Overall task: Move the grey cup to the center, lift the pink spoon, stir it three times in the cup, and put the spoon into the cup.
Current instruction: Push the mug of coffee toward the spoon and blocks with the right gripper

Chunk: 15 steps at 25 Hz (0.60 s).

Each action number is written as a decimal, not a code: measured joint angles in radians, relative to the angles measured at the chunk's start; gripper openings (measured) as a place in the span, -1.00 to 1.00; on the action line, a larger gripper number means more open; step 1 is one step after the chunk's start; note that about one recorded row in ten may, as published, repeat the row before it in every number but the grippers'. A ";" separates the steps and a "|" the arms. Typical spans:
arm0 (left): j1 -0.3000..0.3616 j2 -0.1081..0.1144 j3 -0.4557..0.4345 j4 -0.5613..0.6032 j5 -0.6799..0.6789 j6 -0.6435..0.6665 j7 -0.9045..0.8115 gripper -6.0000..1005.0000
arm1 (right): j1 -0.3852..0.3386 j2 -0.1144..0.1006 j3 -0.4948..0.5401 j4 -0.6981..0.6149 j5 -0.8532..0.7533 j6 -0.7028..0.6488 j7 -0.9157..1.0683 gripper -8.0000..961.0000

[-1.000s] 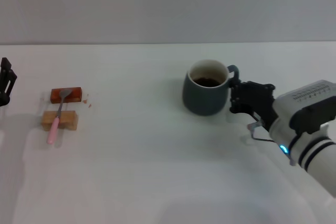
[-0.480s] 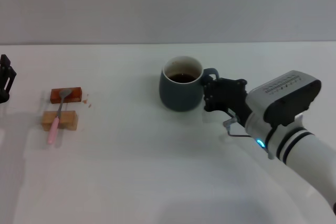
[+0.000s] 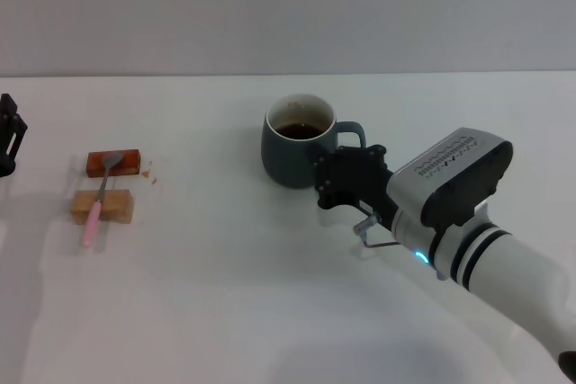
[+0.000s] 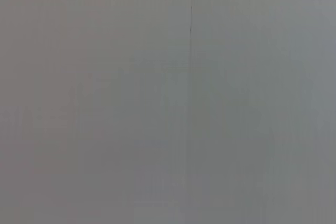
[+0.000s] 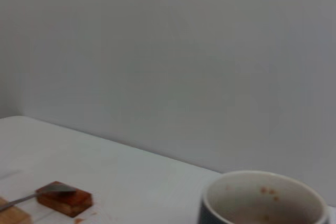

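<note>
The grey cup (image 3: 297, 143) stands near the table's middle, holding dark liquid, its loop handle turned toward my right arm. My right gripper (image 3: 346, 179) is against the lower part of that handle, its black fingers closed on nothing. In the right wrist view the grey cup's off-white rim (image 5: 265, 198) sits close by. The pink spoon (image 3: 94, 211) lies far to the left across two wooden blocks, its metal bowl on the reddish one; its neck (image 5: 29, 198) also shows in the right wrist view. My left gripper (image 3: 9, 139) is parked at the far left edge.
A reddish-brown block (image 3: 113, 163) and a tan block (image 3: 103, 206) carry the spoon on the white table (image 3: 225, 267). A grey wall runs behind the table's far edge. The left wrist view shows only plain grey.
My right gripper has pushed the grey cup leftward toward the table's middle, and the handle has swung slightly toward me. The spoon, blocks and left arm have stayed put.
</note>
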 joint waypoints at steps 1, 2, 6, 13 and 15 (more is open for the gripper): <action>0.000 0.000 0.000 0.001 0.000 0.000 0.000 0.69 | 0.000 0.000 0.000 0.004 -0.007 0.000 0.000 -0.98; 0.000 0.000 -0.001 0.002 0.000 0.000 0.000 0.69 | 0.000 0.000 0.000 0.007 -0.009 0.000 0.000 -0.98; -0.002 0.001 -0.009 0.002 0.000 0.000 0.000 0.69 | -0.015 0.001 0.017 0.004 -0.009 -0.008 -0.002 -0.98; -0.003 0.000 -0.011 0.003 0.000 -0.001 0.000 0.69 | -0.041 0.002 0.058 -0.024 -0.003 -0.003 0.001 -0.99; -0.003 0.000 -0.011 0.003 0.000 -0.001 0.000 0.69 | -0.041 0.003 0.059 -0.026 -0.003 -0.003 0.001 -0.99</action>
